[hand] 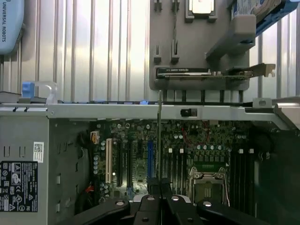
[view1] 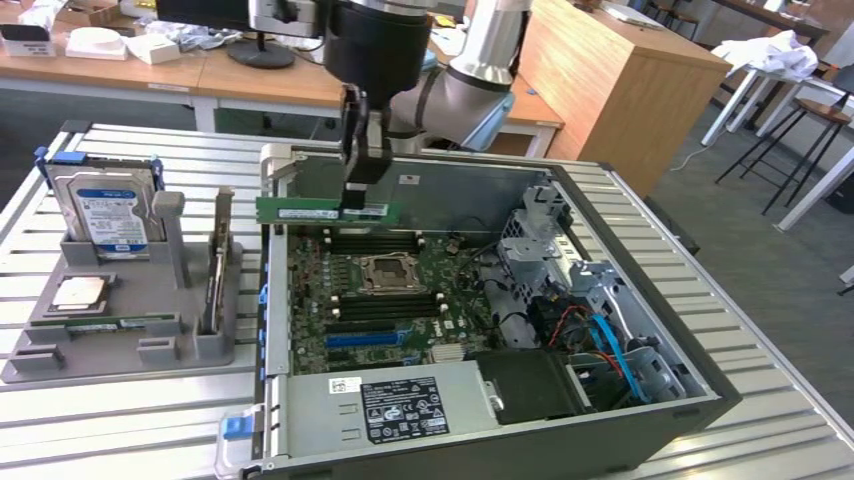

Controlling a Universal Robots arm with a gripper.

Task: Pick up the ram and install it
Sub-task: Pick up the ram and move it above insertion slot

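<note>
Worktop (view1: 134, 420) of ribbed metal is carrying everything here. Starting at the exterior view's left, a grey holder tray (view1: 134, 300) is sitting on it. A silver-and-blue hard drive (view1: 110, 215) is standing upright at the tray's far end, and a square processor chip (view1: 80, 292) is lying flat in front of it. A second green memory stick (view1: 114, 324) is lying in its groove just beside that. At the tray's right edge an expansion card (view1: 220, 260) is standing on its edge.

Moving to the middle now, the gripper (view1: 363, 195) is hanging straight down from the arm, pinching the ram (view1: 300, 211) between its fingers. The stick is being held level, gripped nearer one end, with its long free end pointing toward the tray. It is hovering high over the case, in line with the area between the blue slot and the dark slots on the near side of the processor socket (view1: 387, 268), and it is not seated in any of them. In the wrist view it is showing edge-on as a thin line running out from the closed fingertips.

Further right, the open computer case (view1: 694, 390) is showing a metal drive cage (view1: 547, 240) and a blue cable (view1: 607, 340). The labelled power supply (view1: 387, 400) is lying along the case's near side.
</note>
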